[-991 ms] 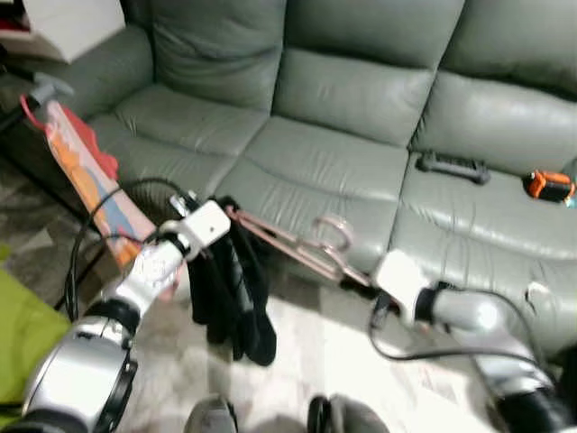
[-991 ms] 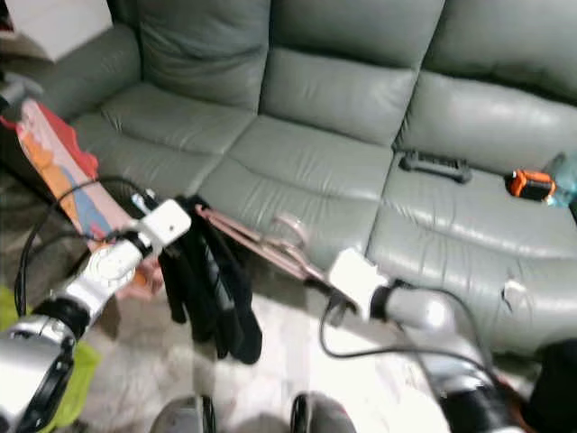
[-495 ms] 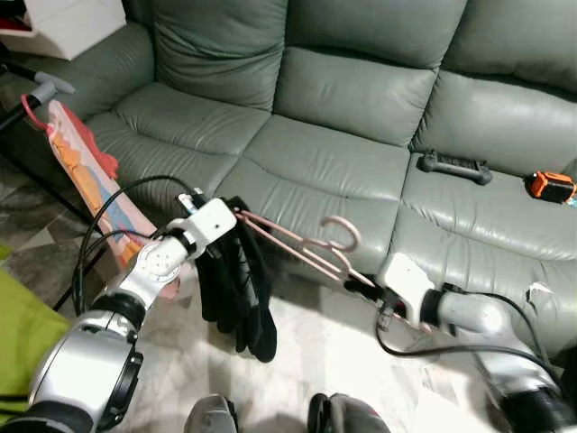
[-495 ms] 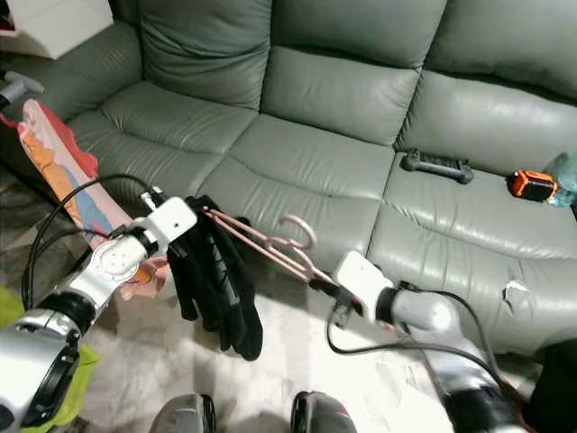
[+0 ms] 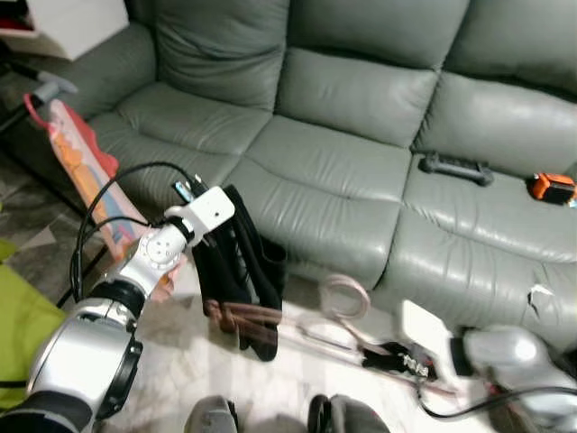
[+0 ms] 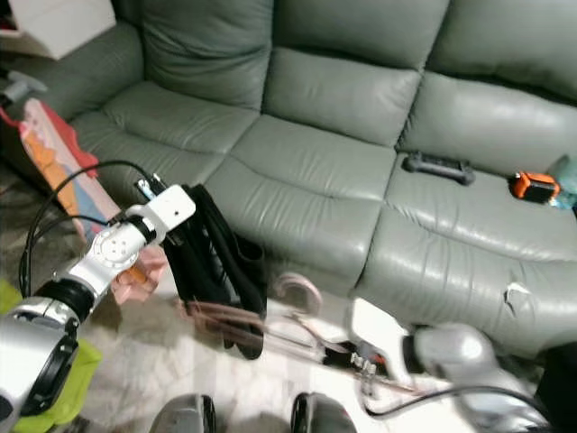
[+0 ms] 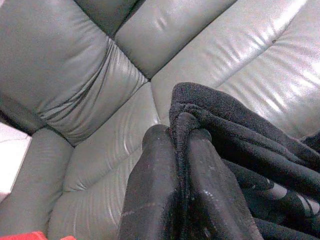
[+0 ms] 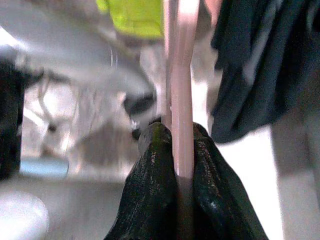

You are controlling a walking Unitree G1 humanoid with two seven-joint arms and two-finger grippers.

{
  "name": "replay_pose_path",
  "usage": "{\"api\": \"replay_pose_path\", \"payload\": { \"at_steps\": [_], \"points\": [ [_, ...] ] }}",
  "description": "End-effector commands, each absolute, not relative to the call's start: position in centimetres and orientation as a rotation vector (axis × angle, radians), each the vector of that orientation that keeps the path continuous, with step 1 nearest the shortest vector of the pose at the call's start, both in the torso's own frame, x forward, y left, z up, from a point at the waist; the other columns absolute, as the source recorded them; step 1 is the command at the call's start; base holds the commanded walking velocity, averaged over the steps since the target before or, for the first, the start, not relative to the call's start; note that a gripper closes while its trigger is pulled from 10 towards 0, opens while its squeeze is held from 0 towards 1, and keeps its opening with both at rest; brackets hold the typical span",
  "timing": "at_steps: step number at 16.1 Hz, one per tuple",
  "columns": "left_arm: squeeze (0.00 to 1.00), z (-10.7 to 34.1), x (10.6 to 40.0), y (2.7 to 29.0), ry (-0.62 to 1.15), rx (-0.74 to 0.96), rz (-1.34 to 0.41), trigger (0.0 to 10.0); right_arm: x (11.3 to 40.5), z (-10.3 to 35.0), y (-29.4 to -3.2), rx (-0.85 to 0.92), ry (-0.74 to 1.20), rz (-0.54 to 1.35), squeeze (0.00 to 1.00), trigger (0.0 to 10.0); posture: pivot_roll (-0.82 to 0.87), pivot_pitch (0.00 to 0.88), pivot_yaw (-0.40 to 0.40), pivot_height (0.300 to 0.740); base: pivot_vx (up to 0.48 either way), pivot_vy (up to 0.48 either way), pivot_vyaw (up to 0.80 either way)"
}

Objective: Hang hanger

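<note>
A black garment (image 5: pixel 242 275) hangs in front of the sofa's seat edge, with my left gripper (image 7: pixel 178 134) shut on its top hem. A pink hanger (image 5: pixel 345 299) is held tilted above the floor, blurred by motion. Its hook points up and its left end crosses the garment's lower part. My right gripper (image 5: pixel 379 354), low at the right, is shut on the hanger's bar (image 8: pixel 181 95), which runs straight out between the black fingers (image 8: pixel 156 170).
A grey-green leather sofa (image 5: pixel 352 90) spans the view. A black handle (image 5: pixel 455 167) and an orange tape measure (image 5: pixel 550 187) rest on its right seat. A pink-orange garment (image 5: pixel 86 176) hangs on the left. A lime-green object (image 5: pixel 18 329) is at lower left, and my feet (image 5: pixel 212 417) stand below.
My right gripper has moved toward me at about the same height, pulling the hanger along. The hanger's left end now crosses the garment's lower part. My left gripper still holds the black garment.
</note>
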State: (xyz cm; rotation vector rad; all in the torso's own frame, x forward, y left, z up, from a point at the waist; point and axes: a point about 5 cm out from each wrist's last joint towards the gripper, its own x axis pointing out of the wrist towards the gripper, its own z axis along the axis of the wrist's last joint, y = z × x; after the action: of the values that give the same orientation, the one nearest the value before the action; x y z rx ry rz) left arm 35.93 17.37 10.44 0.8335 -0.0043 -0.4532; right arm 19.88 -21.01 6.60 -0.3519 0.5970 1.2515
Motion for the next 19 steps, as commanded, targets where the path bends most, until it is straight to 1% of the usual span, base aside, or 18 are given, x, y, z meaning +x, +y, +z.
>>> {"api": "replay_pose_path", "payload": {
  "at_steps": [1,2,3,5,6,8,9,11,15,19],
  "points": [
    [0.0,11.6,36.3,17.3,-0.063,0.845,-0.458,10.0,20.5,7.7,-21.4,-0.363,0.543,1.208,0.0,10.0,-0.11,0.104,0.017,0.74,0.0,0.0,0.0],
    [0.0,11.4,35.9,17.5,-0.064,0.892,-0.516,10.0,22.2,9.3,-22.8,-0.435,0.455,1.072,0.0,10.0,-0.12,0.105,0.023,0.74,0.0,0.0,0.0],
    [0.0,11.2,35.7,17.6,-0.071,0.935,-0.556,10.0,23.0,10.5,-24.0,-0.49,0.434,1.003,0.0,10.0,-0.12,0.106,0.027,0.74,0.0,0.0,0.0],
    [0.0,11.3,35.5,17.4,-0.092,0.962,-0.591,10.0,23.3,11.0,-25.4,-0.542,0.454,0.963,0.0,10.0,-0.12,0.106,0.027,0.74,0.0,0.0,0.0],
    [0.0,11.4,35.4,17.2,-0.109,0.965,-0.616,10.0,23.6,11.0,-26.3,-0.598,0.473,0.928,0.0,10.0,-0.12,0.104,0.029,0.74,0.0,0.0,0.0],
    [0.0,11.7,35.3,16.9,-0.141,0.952,-0.641,10.0,24.1,11.0,-26.7,-0.638,0.476,0.905,0.0,10.0,-0.12,0.104,0.029,0.74,0.0,0.0,0.0],
    [0.0,11.9,35.2,16.5,-0.178,0.952,-0.667,10.0,24.5,10.9,-26.6,-0.655,0.464,0.897,0.0,10.0,-0.11,0.103,0.028,0.74,0.0,0.0,0.0],
    [0.0,11.9,35.0,16.4,-0.194,0.968,-0.684,10.0,25.0,11.0,-26.3,-0.681,0.437,0.9,0.0,10.0,-0.1,0.099,0.027,0.74,0.0,0.0,0.0],
    [0.0,12.2,34.7,16.3,-0.234,0.961,-0.721,10.0,26.0,11.3,-27.1,-0.753,0.409,0.84,0.0,10.0,-0.1,0.098,0.032,0.74,0.0,0.0,0.0],
    [0.0,12.2,34.1,15.1,-0.3,0.939,-0.791,10.0,26.7,11.0,-26.5,-0.758,0.385,0.864,0.0,10.0,-0.1,0.096,0.032,0.74,0.0,0.0,0.0]
  ]
}}
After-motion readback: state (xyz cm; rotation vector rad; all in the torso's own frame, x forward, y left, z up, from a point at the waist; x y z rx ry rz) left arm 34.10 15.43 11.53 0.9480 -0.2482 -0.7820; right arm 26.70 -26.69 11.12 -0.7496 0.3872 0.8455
